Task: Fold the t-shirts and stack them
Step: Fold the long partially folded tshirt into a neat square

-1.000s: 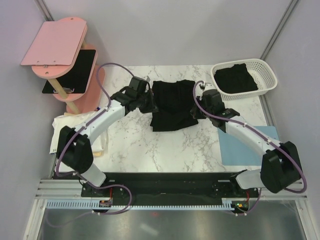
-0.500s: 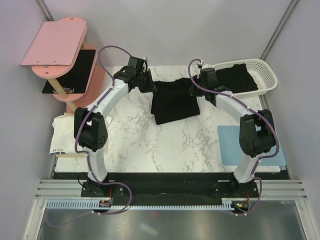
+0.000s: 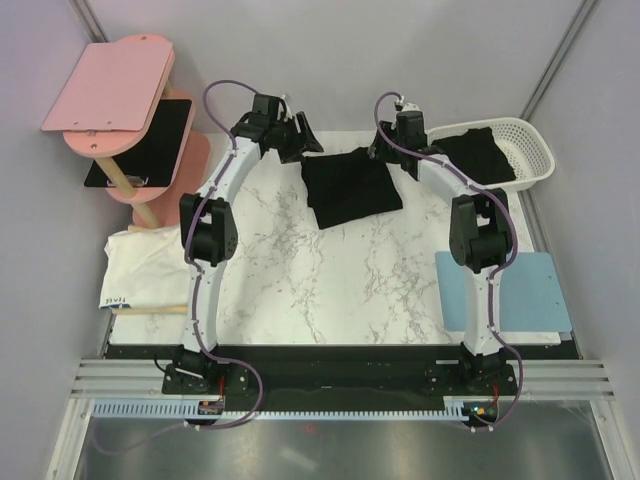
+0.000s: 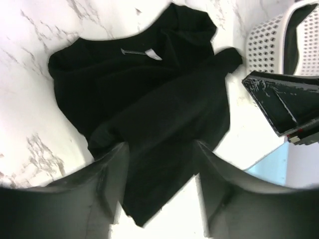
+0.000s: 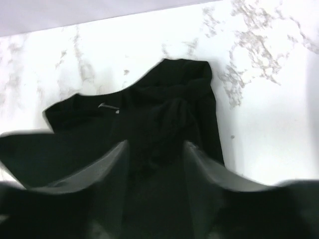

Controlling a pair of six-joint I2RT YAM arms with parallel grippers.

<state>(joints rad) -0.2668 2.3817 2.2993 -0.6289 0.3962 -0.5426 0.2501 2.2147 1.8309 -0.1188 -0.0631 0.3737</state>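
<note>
Farther back were moved the left gripper (image 3: 308, 140) and right gripper (image 3: 386, 148), both opened, and the limp, light t-shirt (image 3: 350, 188) is best taken at its shoulders.

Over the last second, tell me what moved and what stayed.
Both arms stretched toward the far edge of the table, dragging the black t-shirt away from the bases; its near hem drew back. The left gripper and right gripper now stand open above it, apparently having let go. The basket, white shirt, blue mat and pink stand stayed put.
</note>
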